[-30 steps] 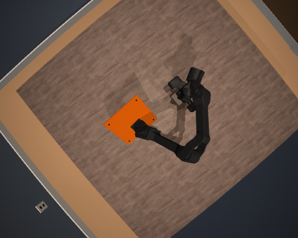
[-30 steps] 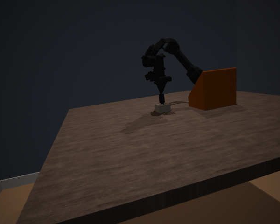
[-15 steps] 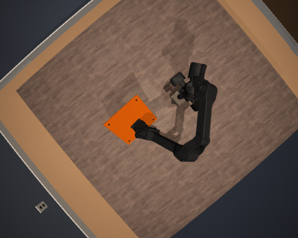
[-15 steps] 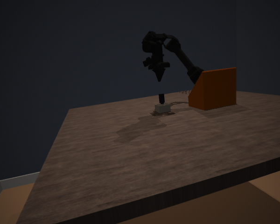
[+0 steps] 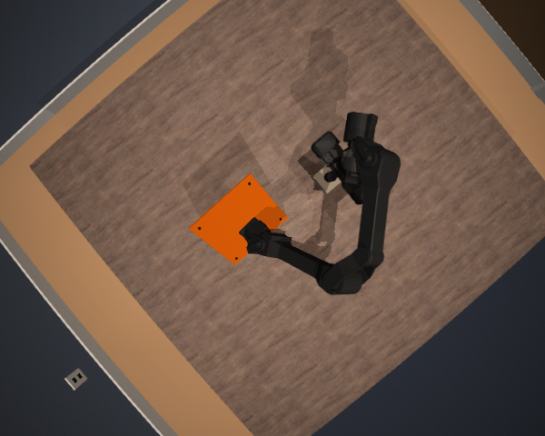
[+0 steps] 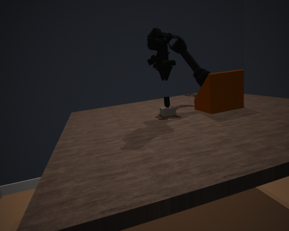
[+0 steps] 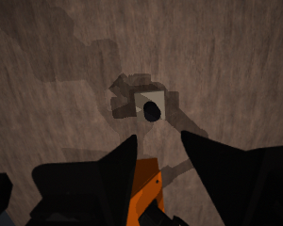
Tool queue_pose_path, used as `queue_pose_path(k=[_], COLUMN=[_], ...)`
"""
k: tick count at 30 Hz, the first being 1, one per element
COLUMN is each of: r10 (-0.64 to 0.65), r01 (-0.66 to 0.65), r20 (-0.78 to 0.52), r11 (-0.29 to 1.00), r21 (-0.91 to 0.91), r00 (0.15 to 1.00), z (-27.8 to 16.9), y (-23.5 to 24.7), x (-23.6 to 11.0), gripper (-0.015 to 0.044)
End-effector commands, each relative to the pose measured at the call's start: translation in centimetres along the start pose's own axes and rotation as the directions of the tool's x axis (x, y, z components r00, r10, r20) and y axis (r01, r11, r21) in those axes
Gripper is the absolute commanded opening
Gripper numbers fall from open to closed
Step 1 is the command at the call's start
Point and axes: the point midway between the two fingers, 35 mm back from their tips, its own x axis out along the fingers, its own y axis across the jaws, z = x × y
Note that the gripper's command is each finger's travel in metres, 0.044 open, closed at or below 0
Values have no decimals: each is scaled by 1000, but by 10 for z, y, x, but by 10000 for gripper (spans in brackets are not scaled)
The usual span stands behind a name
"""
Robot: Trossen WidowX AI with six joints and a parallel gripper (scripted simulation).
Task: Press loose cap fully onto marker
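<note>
The black cap [image 5: 330, 176] [image 6: 166, 101] [image 7: 152, 112] sits over the marker in the pale holder block [image 5: 328, 186] [image 6: 167, 112] [image 7: 157, 98]. In the exterior view it stands nearly upright, its lower end close to the block's top. The marker's body is hidden or too small to make out, and whether the cap is fully seated cannot be told. My gripper [image 6: 164, 80] [image 7: 158, 137] is open and empty. It points down and hangs above the cap, with a plain gap between its fingertips and the cap's top. No other cap shows on the table.
The orange wedge-shaped block [image 5: 228, 206] [image 6: 227, 92] [image 7: 144, 188] stands on the table [image 5: 263, 338] [image 6: 164, 161] under the arm's base. The arm arches from there over to the holder. Shadows of the arm fall around the holder.
</note>
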Motion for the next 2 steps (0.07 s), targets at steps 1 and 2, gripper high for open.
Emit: queue_pose_path(k=[1, 2], r10=[-2, -2], r01=[2, 2], r20=[-7, -7], r11=[1000, 1000], r21=[0, 0], r00=[1000, 1000], z=[0, 0], y=[1, 1], x=[1, 1], gripper=[341, 367])
